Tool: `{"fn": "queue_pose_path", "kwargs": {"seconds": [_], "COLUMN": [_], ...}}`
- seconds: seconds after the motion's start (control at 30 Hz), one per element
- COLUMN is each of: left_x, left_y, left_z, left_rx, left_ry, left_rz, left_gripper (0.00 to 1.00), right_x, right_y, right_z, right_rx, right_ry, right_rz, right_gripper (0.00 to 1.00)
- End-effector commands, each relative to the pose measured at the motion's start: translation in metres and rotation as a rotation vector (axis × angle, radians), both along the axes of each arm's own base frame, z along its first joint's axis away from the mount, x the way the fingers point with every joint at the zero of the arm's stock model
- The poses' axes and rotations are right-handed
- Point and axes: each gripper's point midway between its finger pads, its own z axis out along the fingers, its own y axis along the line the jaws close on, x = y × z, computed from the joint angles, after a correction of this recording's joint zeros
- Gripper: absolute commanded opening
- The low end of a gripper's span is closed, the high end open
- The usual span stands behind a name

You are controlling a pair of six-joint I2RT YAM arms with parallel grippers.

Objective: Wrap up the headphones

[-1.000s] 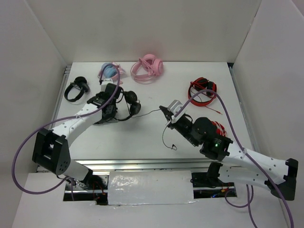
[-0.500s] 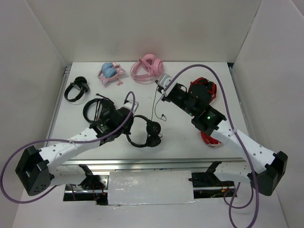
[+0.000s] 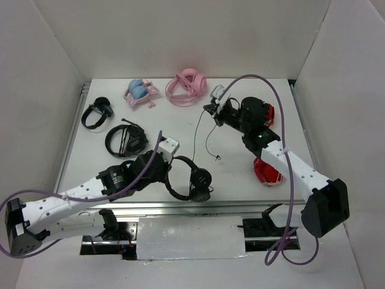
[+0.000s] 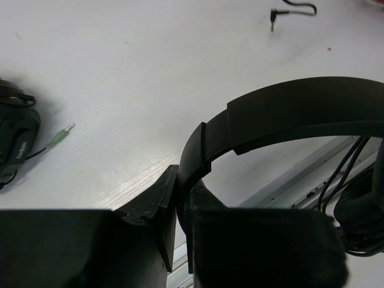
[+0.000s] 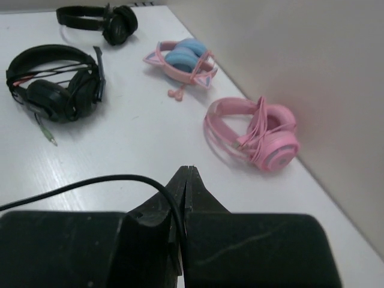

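The white table (image 3: 174, 120) carries everything. The left arm (image 3: 72, 195) lies low along the table's near edge, and the right arm (image 3: 295, 168) reaches from the table's near right corner towards its far edge. The left gripper (image 4: 182, 192) is pressed together on the thin black headband of the headphones (image 3: 201, 179), which sit at the middle of the table's near edge, earcups just inside it; the pictures do not show whether the earcups rest on the table. The right gripper (image 5: 187, 174) is above the table's far half, right of its middle, its fingers pinching the thin black cable (image 3: 195, 129). On the table's left half lies a bulky black headset (image 3: 126, 139) with a microphone boom. Pink headphones (image 3: 187, 86) sit at the middle of the table's far edge, and a pink-and-blue pair (image 3: 139, 91) lies further left along that edge. Red headphones (image 3: 264, 171) lie on the table's right side, partly under the right arm. A small black pair (image 3: 96, 112) sits by the table's left edge. The cable drops from the right gripper towards the table's middle, where its plug (image 3: 218, 158) ends one loose strand.
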Motion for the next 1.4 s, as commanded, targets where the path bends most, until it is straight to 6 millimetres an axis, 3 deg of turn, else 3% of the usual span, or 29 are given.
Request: {"fn": "queue_pose_path", "kwargs": {"seconds": [0.0, 0.17, 0.33, 0.37, 0.4, 0.43, 0.63, 0.7, 0.77, 0.83, 0.87, 0.9, 0.97, 1.1, 1.13, 1.17, 1.2, 1.23, 1.27, 1.3, 1.33, 1.37], "left_x": [0.010, 0.008, 0.016, 0.016, 0.018, 0.018, 0.027, 0.030, 0.034, 0.037, 0.040, 0.044, 0.051, 0.079, 0.090, 0.108, 0.118, 0.131, 0.148, 0.156, 0.171, 0.181], "left_y": [0.007, 0.001, 0.012, 0.014, 0.016, 0.021, 0.031, 0.037, 0.044, 0.050, 0.055, 0.064, 0.074, 0.104, 0.108, 0.128, 0.123, 0.130, 0.152, 0.157, 0.162, 0.178], "left_z": [0.047, 0.093, 0.167, 0.192, 0.205, 0.232, 0.301, 0.330, 0.353, 0.375, 0.381, 0.385, 0.395, 0.388, 0.382, 0.371, 0.366, 0.352, 0.342, 0.333, 0.314, 0.303], "left_rx": [-0.106, -0.216, -0.318, -0.360, -0.358, -0.398, -0.412, -0.428, -0.430, -0.420, -0.412, -0.393, -0.344, -0.275, -0.257, -0.279, -0.296, -0.288, -0.287, -0.279, -0.263, -0.237], "left_ry": [-0.086, -0.152, -0.294, -0.331, -0.359, -0.398, -0.504, -0.559, -0.597, -0.636, -0.648, -0.659, -0.690, -0.699, -0.689, -0.650, -0.628, -0.597, -0.584, -0.570, -0.534, -0.513], "left_rz": [0.086, 0.050, 0.091, 0.097, 0.100, 0.112, 0.155, 0.176, 0.219, 0.249, 0.279, 0.336, 0.407, 0.603, 0.616, 0.692, 0.639, 0.659, 0.735, 0.759, 0.795, 0.844], "left_gripper": [0.00, 0.00, 0.00, 0.00, 0.00, 0.00, 0.00, 0.00, 0.00, 0.00, 0.00, 0.00, 0.00, 0.00, 0.00, 0.00, 0.00, 0.00, 0.00, 0.00, 0.00, 0.00], "right_x": [-0.010, -0.012, -0.016, -0.017, -0.016, -0.021, -0.037, -0.048, -0.059, -0.067, -0.072, -0.082, -0.102, -0.142, -0.150, -0.156, -0.169, -0.175, -0.187, -0.180, -0.192, -0.198], "right_y": [-0.004, 0.006, 0.027, 0.031, 0.038, 0.048, 0.097, 0.116, 0.134, 0.147, 0.151, 0.157, 0.154, 0.141, 0.136, 0.122, 0.121, 0.113, 0.100, 0.091, 0.086, 0.078], "right_z": [0.006, -0.024, -0.054, -0.055, -0.063, -0.065, -0.101, -0.117, -0.121, -0.134, -0.143, -0.146, -0.155, -0.161, -0.164, -0.162, -0.162, -0.166, -0.160, -0.160, -0.168, -0.157], "right_rx": [0.163, 0.168, 0.200, 0.218, 0.216, 0.225, 0.233, 0.262, 0.291, 0.304, 0.300, 0.302, 0.278, 0.269, 0.256, 0.268, 0.266, 0.265, 0.281, 0.304, 0.270, 0.290], "right_ry": [0.017, 0.122, 0.191, 0.205, 0.236, 0.258, 0.387, 0.477, 0.511, 0.569, 0.599, 0.632, 0.668, 0.665, 0.669, 0.647, 0.645, 0.653, 0.631, 0.605, 0.623, 0.594], "right_rz": [0.077, 0.156, 0.220, 0.232, 0.250, 0.278, 0.379, 0.419, 0.466, 0.501, 0.514, 0.541, 0.580, 0.534, 0.509, 0.445, 0.433, 0.391, 0.369, 0.269, 0.243, 0.224], "right_gripper": [0.00, 0.01, 0.08, 0.10, 0.15, 0.17, 0.32, 0.32, 0.32, 0.21, 0.07, 0.03, 0.00, 0.00, 0.00, 0.00, 0.00, 0.00, 0.00, 0.00, 0.00, 0.00]}}
